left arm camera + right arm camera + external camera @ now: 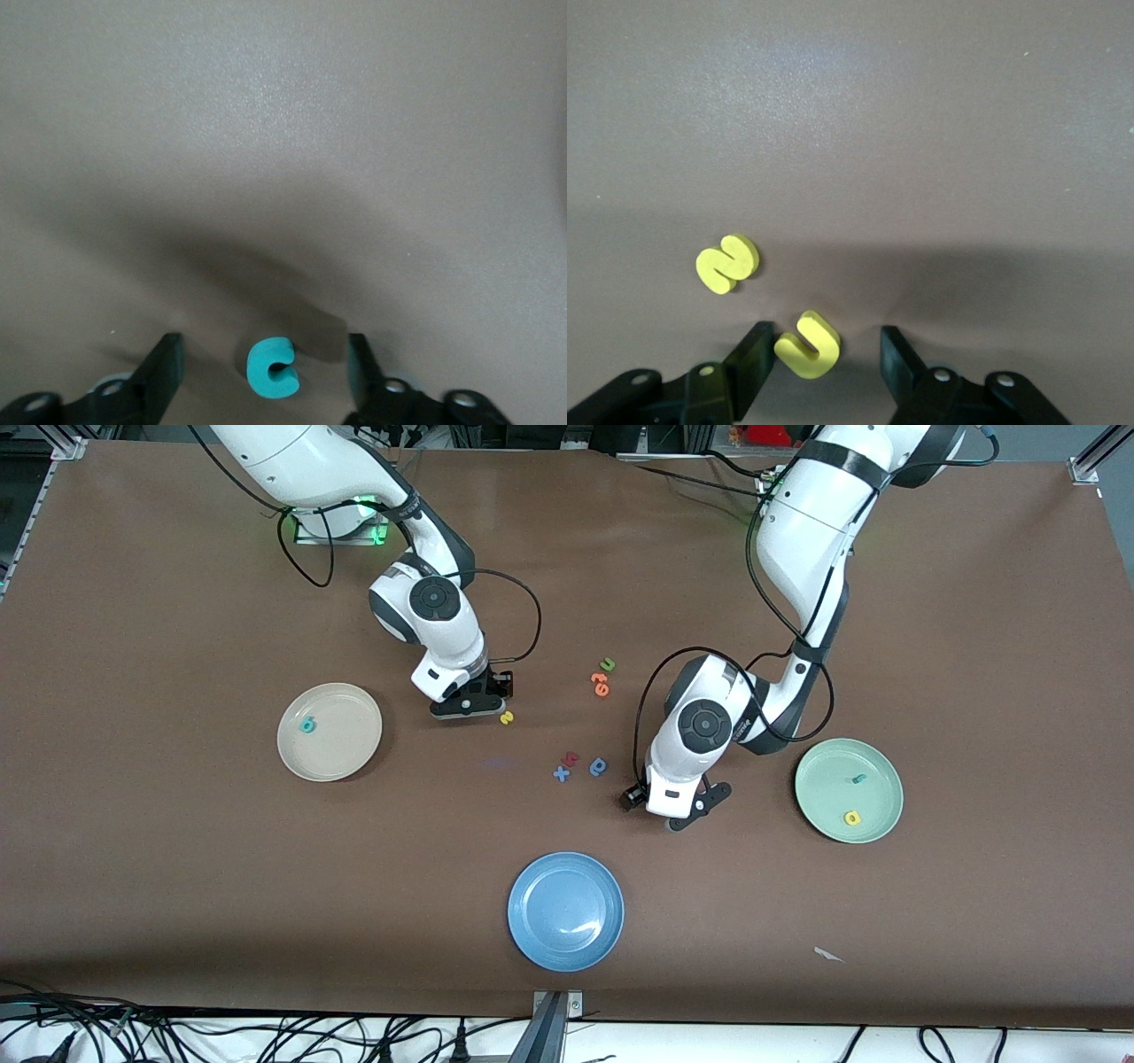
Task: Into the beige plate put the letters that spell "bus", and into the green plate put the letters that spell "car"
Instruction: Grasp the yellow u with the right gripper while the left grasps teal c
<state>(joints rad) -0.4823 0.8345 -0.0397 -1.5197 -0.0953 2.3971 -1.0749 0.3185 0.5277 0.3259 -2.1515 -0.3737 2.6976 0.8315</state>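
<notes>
Brown tabletop [177, 886]: a plain matte surface is seen under both arms; no brand or label can be read on it.
Writing: the only characters seen are the foam letters themselves.
Right gripper [827, 352]: lowered to the tabletop beside the beige plate; its fingers [755, 350] are spread on either side of the yellow u, one finger touching it or just beside it, the other apart. Nothing is pinched.
Yellow u [808, 343]: lying flat on the tabletop between the right gripper's fingers.
Yellow s [506, 716]: lying flat just beside the right gripper, apart from the u.
Left gripper [266, 372]: lowered to the tabletop between the loose letters and the green plate; its fingers [164, 367] are held wide, with a gap to the letter on each side.
Teal c [273, 367]: lying flat between the left gripper's fingers, untouched.
Beige plate [350, 757]: toward the right arm's end; a teal b [307, 724] is lying in it.
Green plate [819, 802]: toward the left arm's end; a teal r [858, 779] and a yellow a [852, 817] are lying in it, apart.
Blue plate [532, 939]: nearest the front camera.
Loose letters: a green u [608, 664] and orange letters [600, 684] are seen together; a blue x [562, 773], a red letter [571, 758] and a blue a-like letter [598, 767] are grouped nearer the front camera.
</notes>
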